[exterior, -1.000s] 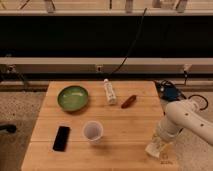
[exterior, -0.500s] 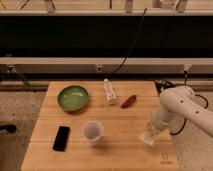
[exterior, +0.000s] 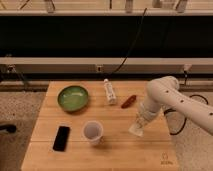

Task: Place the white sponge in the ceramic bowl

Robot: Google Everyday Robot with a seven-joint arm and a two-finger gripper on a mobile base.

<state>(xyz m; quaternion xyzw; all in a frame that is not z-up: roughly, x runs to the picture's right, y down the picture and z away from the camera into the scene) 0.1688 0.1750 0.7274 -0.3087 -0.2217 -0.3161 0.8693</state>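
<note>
**Sponge Held at the Right, Bowl Far to the Left**

Currently the gripper [exterior: 138, 128] is seen low over the right part of the light wooden table [exterior: 115, 152], at the end of the white arm [exterior: 162, 97] that bends down from the right. A small flat white squarish pad, the white sponge [exterior: 135, 130], is seen at the fingertips, and the fingers are judged to be clamped on it; whether the pad is lifted clear of the wood or touching it cannot be told.

The coming move is governed by one relation: the round shallow green glazed ceramic bowl [exterior: 73, 97] lies well apart from the gripper, to the left and farther back on the table. A carry leftward and away from the near edge is therefore called for.

Between the two, a translucent white plastic cup [exterior: 93, 132] stands near the front, left of the gripper, and a white labelled bottle [exterior: 109, 92] lies on its side at the far side, just right of the bowl. A small reddish-brown oblong object [exterior: 129, 101] lies behind the gripper. A flat black phone [exterior: 62, 138] is placed at the near left.

A path between cup and bottle is judged to be needed; either could be clipped if the sponge is carried low.
</note>
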